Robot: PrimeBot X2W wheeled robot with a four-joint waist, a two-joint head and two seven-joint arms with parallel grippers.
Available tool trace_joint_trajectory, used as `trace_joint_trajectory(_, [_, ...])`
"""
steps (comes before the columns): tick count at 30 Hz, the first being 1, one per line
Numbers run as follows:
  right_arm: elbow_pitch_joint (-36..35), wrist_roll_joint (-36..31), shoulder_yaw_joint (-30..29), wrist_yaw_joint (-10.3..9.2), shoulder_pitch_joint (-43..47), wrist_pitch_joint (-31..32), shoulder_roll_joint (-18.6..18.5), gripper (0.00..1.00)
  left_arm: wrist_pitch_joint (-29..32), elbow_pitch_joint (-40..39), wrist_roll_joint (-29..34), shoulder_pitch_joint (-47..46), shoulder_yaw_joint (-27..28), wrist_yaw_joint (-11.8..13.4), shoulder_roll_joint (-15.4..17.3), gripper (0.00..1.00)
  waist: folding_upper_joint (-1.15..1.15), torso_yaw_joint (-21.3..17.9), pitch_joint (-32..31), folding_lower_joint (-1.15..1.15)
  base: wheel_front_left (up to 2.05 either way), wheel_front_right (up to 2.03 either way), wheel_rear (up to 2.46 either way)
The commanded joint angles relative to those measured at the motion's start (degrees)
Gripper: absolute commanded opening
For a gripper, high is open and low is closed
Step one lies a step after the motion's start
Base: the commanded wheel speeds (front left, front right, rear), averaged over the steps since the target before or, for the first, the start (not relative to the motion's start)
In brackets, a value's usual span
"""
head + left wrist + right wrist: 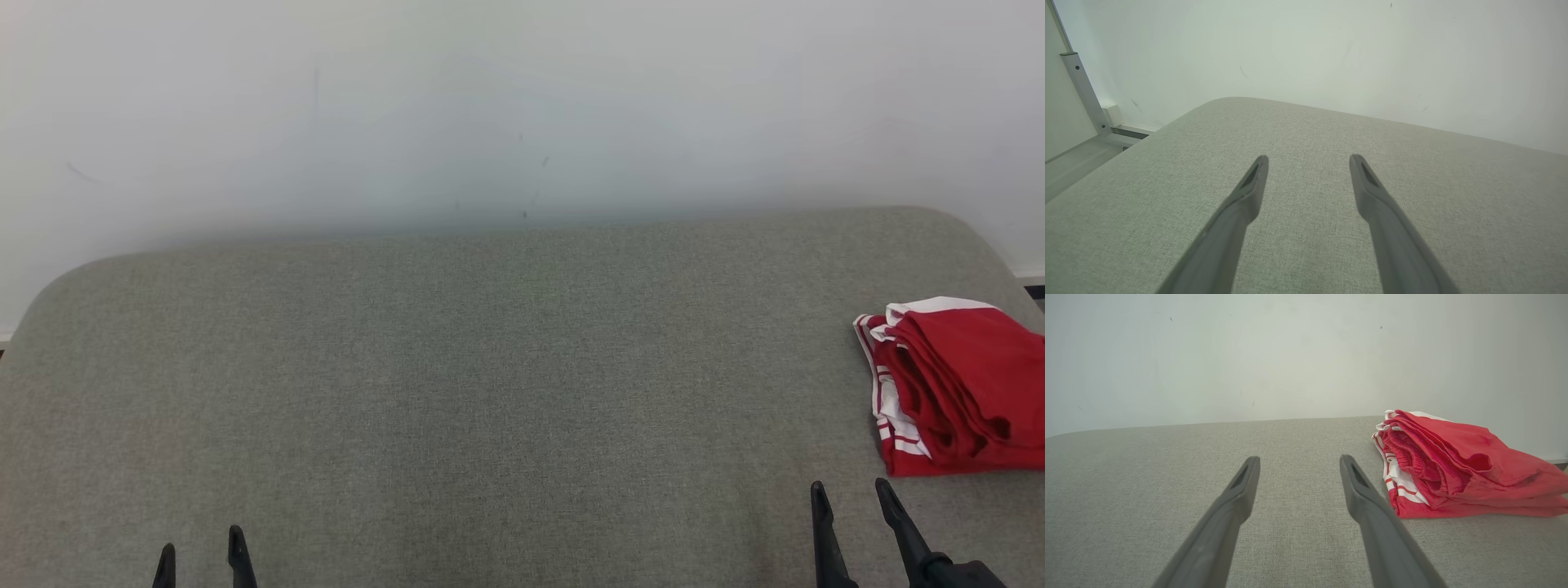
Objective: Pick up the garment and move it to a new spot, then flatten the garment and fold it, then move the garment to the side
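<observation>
Nearest, at the lower left of the head view, the left gripper (201, 545) shows only the tips of its two long dark fingers; the bottom edge cuts off the rest. Its own wrist view shows them spread wide with nothing between them, over bare cloth. At the lower right, the right gripper (851, 490) reaches a little further up, likewise wide apart and empty, its wrist clipped at the corner. Both are over the pale grey-green woven padded surface with rounded corners (490, 367); the fingertips do not touch it. Just beyond the right gripper, slightly to its right and apart from its fingers, lies the red garment with white striped trim (963, 384), folded into a thick stack near the surface's right edge. Its right part runs out of the head view, and its kind is hard to make out, perhaps shorts. Behind stands a plain white wall with faint scuff marks (490, 106), and the left wrist view shows a grey metal post (1084, 92) past the far left corner.
</observation>
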Motion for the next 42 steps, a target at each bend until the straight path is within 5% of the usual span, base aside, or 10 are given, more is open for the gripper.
trace_joint_trajectory(1, [-0.25, -0.07, -0.13, 0.00, -0.03, -0.21, 0.14, 1.00, -0.16, -0.09, 0.33, 0.73, -0.04, -0.02, -0.02, 1.00, 0.00, 0.02, 0.02, 0.00, 0.00, 0.00, 0.00])
trace_joint_trajectory(24, [-0.13, 0.55, 0.34, 0.00, 0.19, -0.23, 0.21, 1.00, -0.16, 0.59, 0.22, 1.00, 0.00, 0.08, -0.02, 1.00, 0.00, 0.17, 0.27, 0.00, 0.00, 0.00, 0.00])
trace_joint_trajectory(25, [-0.03, 0.34, 0.34, 0.00, 0.10, 0.01, 0.09, 0.00, 0.04, 0.68, -0.08, 0.44, -0.11, 0.06, -0.01, 0.00, 0.00, 0.18, 0.27, 0.00, 0.00, 0.00, 0.00])
trace_joint_trajectory(33, [3.74, 0.69, 0.44, 0.00, 1.45, 0.54, 0.22, 0.00, 0.71, 4.46, -0.57, 0.78, -0.18, 0.05, -0.49, 0.00, 0.00, 0.19, 0.28, 0.00, 0.00, 0.00, 0.00])
trace_joint_trajectory(42, [3.76, 11.50, -0.05, 0.00, -0.29, 3.15, 0.21, 0.00, 3.40, 4.49, -10.23, -1.05, 0.11, -0.88, -0.42, 0.00, 0.00, 0.37, 0.43, 0.00, 0.00, 0.00, 0.00])
